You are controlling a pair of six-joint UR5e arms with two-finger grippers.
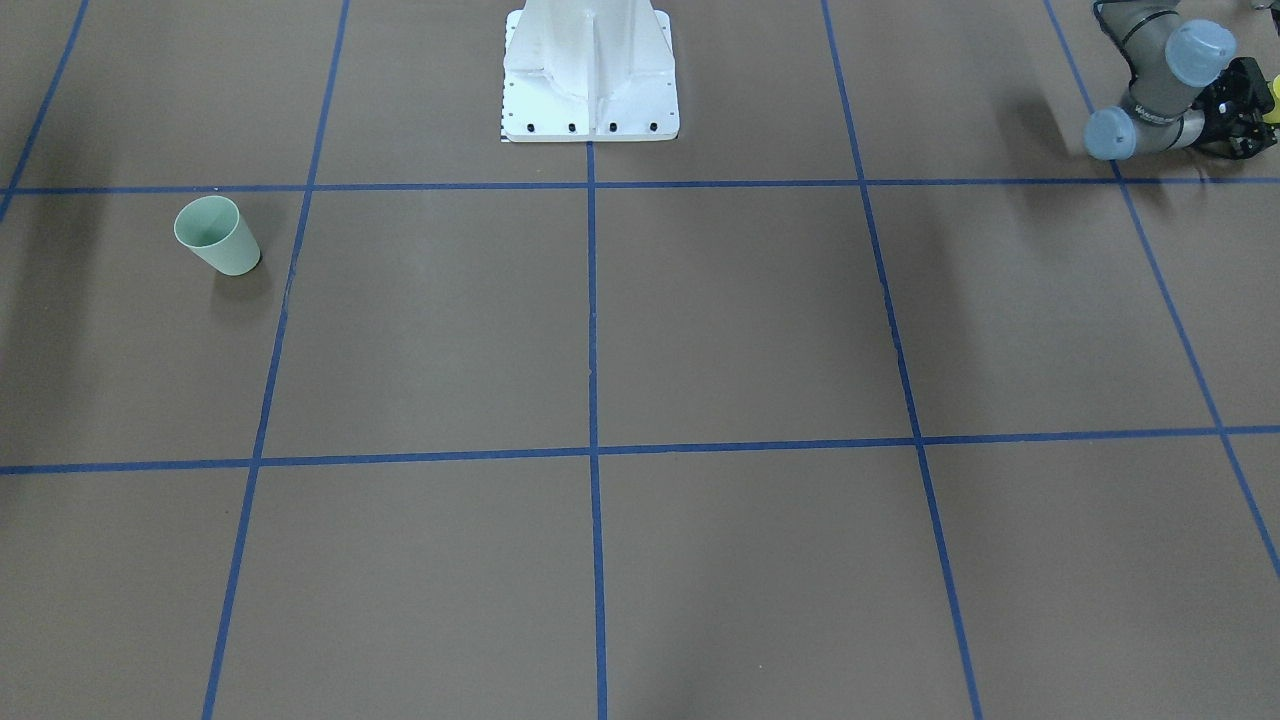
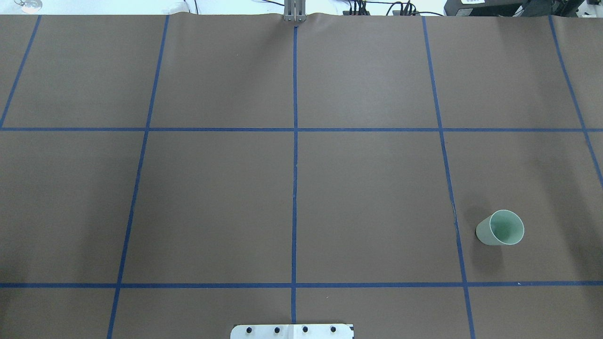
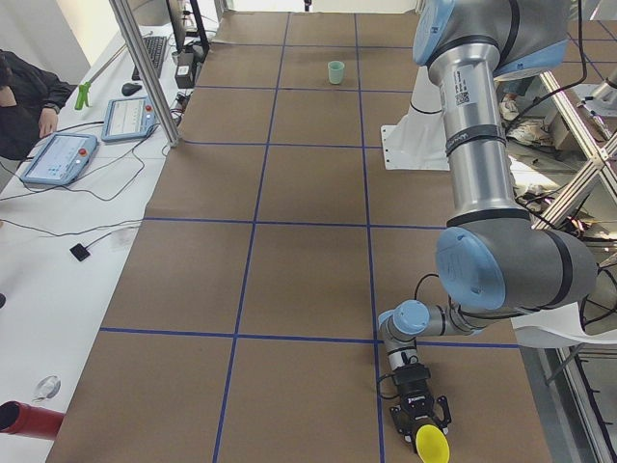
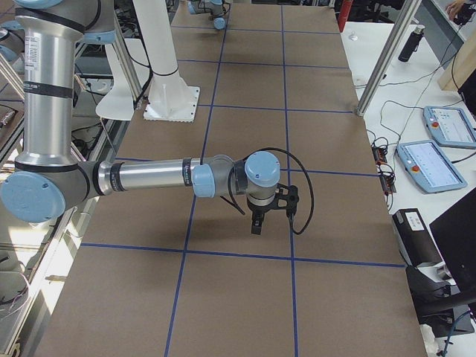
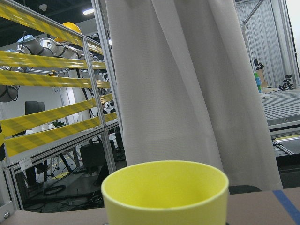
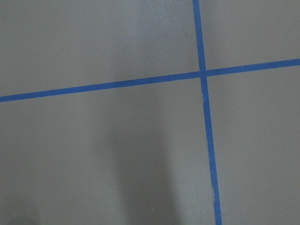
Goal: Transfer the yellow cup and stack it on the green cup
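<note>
**Desk:** Where is the yellow cup [image 3: 432, 446]?

**Me:** Far out on the left side of the white base [image 1: 590, 75], at the very end of the worktop [image 2: 212, 197]. My left pincer [image 3: 422, 426] is right at it, low and level. In its wrist camera the cup's rim fills the bottom of the view, mouth up.

**Desk:** Is it pinching the cup?

**Me:** I can't tell. No fingers show in the wrist view, and the other views are too small or cropped. The cup may sit between them, but I won't swear to contact.

**Desk:** And the other arm?

**Me:** The right pincer [image 4: 255, 225] hangs above a crossing of blue tape [image 6: 203, 72], well out on the base's right side. It is spread wide open. The green cup [image 2: 500, 228] stands upright on the base's right, a little out in front, with neither arm near it.

**Desk:** How will you make sure of the grasp?

**Me:** I'd want the fingers on the cup's wall below the rim and grip softly, because thin plastic will likely flex. I'd confirm the hold on the wrist camera, then lift straight up before swinging toward the base. The green cup looks beyond the left arm's reach, so I expect to pass the cup across in front of the base.
</note>
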